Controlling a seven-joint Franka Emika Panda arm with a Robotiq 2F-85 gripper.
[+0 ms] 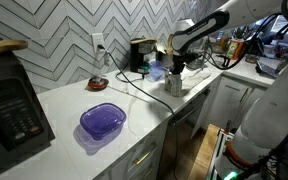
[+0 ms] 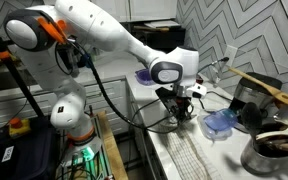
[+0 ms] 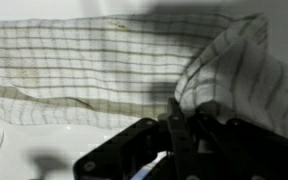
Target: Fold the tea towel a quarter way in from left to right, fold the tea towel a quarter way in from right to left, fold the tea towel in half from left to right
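tea towel | raised fold pinched | pincer closed on it

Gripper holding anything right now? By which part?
The gripper holds the tea towel by its raised, folded-over edge, jaws shut on the cloth.
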